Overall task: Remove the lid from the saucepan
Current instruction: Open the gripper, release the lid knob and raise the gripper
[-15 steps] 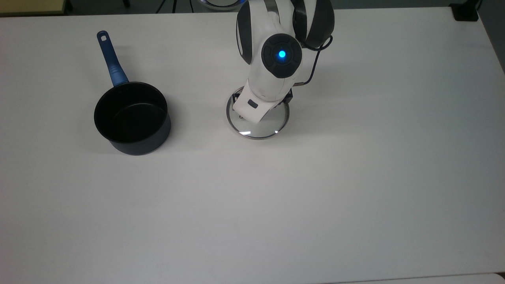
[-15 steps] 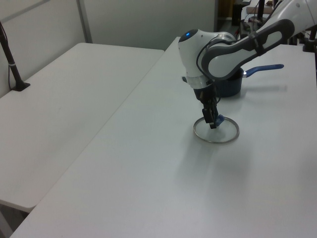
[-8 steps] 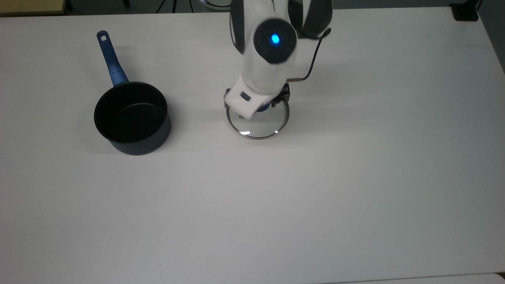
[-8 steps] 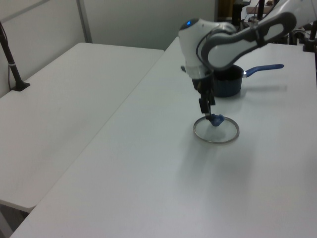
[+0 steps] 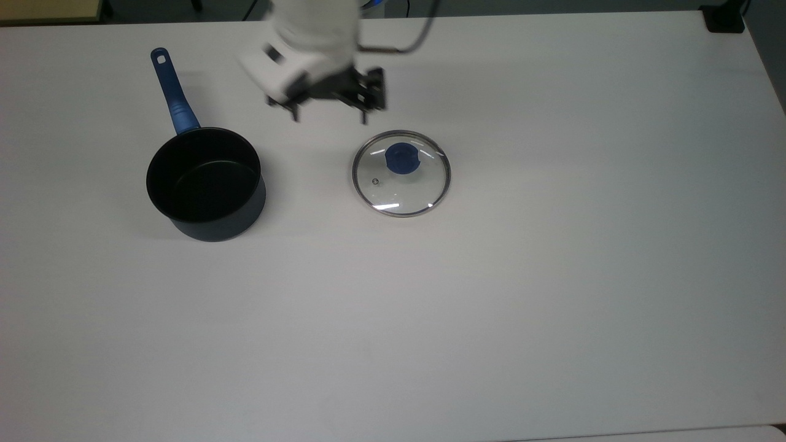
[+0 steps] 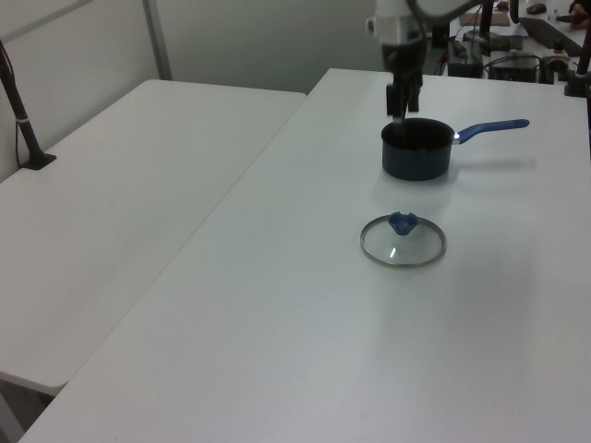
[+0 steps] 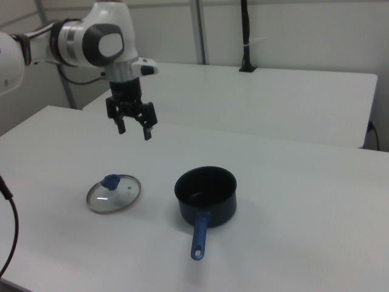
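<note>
The lid [image 5: 401,184] lies flat on the white table [image 5: 552,276], its blue knob [image 5: 402,158] facing up, apart from the saucepan [image 5: 206,184]. The saucepan stands uncovered to the top view's left, its black inside bare and its blue handle [image 5: 172,92] pointing away. My gripper [image 5: 330,116] hangs open and empty high above the table, between pan and lid in the top view. In the left view the gripper [image 6: 404,103] shows in front of the saucepan [image 6: 417,149], beyond the lid [image 6: 403,242]. In the right view the gripper [image 7: 134,132] hovers above the lid [image 7: 113,193], left of the saucepan [image 7: 205,196].
A second white table [image 6: 138,185] adjoins this one on the left view's left, with a black post [image 6: 23,120] clamped at its edge. A black block [image 5: 724,21] sits at the top view's far right corner. A cable [image 5: 411,43] trails from the arm.
The gripper let go of the lid's knob, rose, and swung toward the top view's upper left. The lid stayed flat where it was; the saucepan did not move.
</note>
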You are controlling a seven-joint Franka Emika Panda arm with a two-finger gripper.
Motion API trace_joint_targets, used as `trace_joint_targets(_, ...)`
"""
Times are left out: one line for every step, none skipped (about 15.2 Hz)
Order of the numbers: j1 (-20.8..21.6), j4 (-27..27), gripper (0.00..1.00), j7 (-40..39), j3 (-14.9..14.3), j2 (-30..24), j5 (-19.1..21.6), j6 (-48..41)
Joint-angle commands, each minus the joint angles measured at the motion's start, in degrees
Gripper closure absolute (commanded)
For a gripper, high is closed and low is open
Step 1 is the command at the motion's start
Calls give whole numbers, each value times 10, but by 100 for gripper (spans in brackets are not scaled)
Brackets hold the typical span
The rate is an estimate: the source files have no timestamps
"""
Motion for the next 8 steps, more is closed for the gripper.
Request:
trace_joint_targets(-36, -16, 0, 3, -1, -36, 0, -15)
trace_joint_targets(-44, -16, 0, 5, -1, -39, 2, -15)
trace_joint_targets(-45, -16, 0, 8, -1, -41, 0, -15)
trace_joint_targets(-47, -13, 0, 8, -2, -44, 2, -16)
trace_joint_targets(-47, -12, 0, 9, -2, -48, 2, -16)
trace_joint_targets(-47, -12, 0, 21, -2, -48, 2, -16)
trace_joint_targets(-47, -12, 0, 38, -1, -48, 2, -14)
trace_joint_targets(-49, -12, 0, 46, -1, -48, 2, -14)
